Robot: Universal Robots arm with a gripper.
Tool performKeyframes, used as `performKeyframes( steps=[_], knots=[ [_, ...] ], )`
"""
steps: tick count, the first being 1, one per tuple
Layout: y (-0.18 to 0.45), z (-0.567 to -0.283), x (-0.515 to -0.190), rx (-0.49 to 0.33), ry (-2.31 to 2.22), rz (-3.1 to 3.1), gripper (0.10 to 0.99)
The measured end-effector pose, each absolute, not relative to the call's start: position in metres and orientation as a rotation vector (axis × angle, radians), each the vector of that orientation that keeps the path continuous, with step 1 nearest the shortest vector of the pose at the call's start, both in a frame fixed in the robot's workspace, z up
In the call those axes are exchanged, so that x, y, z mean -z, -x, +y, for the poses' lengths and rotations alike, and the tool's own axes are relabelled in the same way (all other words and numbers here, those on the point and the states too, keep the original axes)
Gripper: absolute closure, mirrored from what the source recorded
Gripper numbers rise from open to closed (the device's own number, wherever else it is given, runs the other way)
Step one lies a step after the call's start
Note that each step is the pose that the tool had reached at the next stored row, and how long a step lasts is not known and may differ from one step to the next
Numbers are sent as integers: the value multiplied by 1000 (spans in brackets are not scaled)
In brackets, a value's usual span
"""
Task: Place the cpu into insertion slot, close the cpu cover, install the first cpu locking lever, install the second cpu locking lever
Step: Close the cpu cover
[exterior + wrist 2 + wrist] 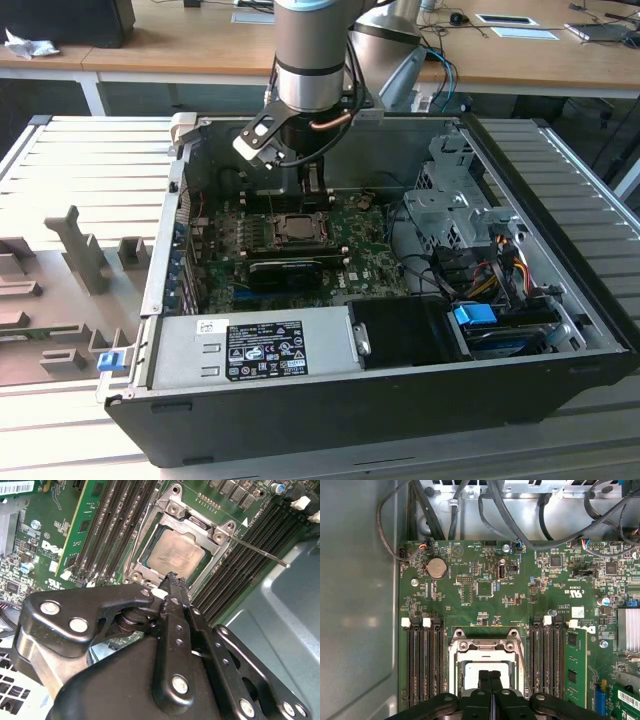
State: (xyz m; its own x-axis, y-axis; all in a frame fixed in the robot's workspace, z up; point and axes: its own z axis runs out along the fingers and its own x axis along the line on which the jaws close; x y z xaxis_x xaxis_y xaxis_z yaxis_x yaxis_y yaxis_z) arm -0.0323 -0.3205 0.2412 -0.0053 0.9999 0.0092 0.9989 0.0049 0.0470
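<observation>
Second wrist view: one cpu (176,555), one cpu cover (146,540), seemingly closed.

Bright, even overhead light in the exterior view, no hard shadows; dimmer inside the open black metal computer case (400,430), darkest under the grey cylindrical robot arm (310,50); soft sheen on the flat silver-grey square cpu (175,555); hazy glare across the grey sheet-metal case wall (355,605).

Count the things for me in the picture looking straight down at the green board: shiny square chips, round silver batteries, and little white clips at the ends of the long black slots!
In the first wrist view:
cpu: 1
round silver battery: 1
white clips: 4
Total: 6
</observation>
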Motion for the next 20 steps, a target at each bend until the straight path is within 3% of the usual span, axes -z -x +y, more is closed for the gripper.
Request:
performKeyframes(
  steps=[20],
  knots=[
    [43, -320, -241, -62, -2196, 2208, 980]
  ],
)
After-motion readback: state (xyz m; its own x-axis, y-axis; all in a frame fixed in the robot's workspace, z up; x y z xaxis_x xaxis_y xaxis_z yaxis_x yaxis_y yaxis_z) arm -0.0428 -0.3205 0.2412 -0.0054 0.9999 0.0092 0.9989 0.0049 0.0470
